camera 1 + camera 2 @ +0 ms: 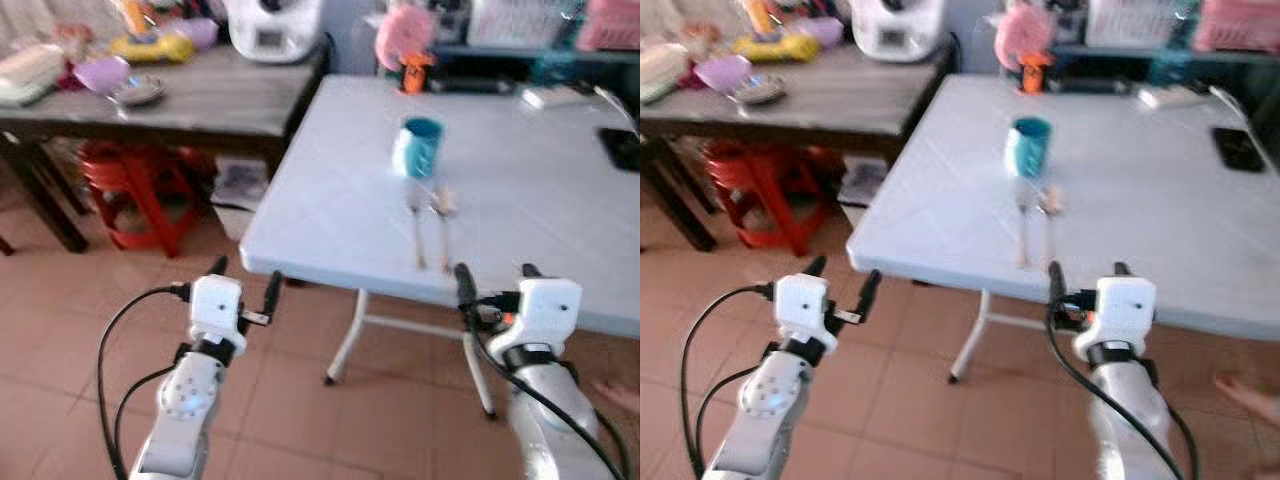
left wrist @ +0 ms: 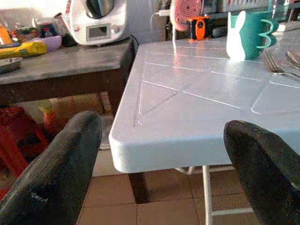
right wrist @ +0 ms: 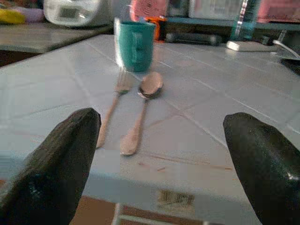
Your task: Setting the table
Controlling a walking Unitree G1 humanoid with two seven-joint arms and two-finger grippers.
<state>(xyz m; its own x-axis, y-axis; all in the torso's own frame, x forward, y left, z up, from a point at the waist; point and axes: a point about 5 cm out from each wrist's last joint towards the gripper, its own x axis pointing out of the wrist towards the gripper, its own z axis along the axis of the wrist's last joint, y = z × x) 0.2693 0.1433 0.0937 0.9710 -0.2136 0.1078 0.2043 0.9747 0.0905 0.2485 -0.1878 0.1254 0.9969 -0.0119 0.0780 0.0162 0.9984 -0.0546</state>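
A teal mug point(image 1: 420, 146) stands upright on the white folding table point(image 1: 330, 200). In front of it a fork point(image 1: 416, 232) and a spoon point(image 1: 442, 225) lie side by side, handles toward me. My right gripper point(image 1: 497, 280) hovers open at the table's near edge, just short of the cutlery, with nothing between its fingers. My left gripper point(image 1: 246, 280) is open too, held a little above table-top height and in front of the table's near left corner point(image 2: 123, 140). In the right wrist view the fork point(image 3: 112, 105) and spoon point(image 3: 140, 110) lie straight ahead, the mug point(image 3: 134, 44) behind them.
A dark wooden table point(image 1: 190, 100) to the left carries bowls, a plate and a white appliance point(image 1: 272, 28). A red stool point(image 1: 135, 190) stands under it. A black phone point(image 1: 622, 148) lies at the white table's right edge. Brown tiled floor spreads below.
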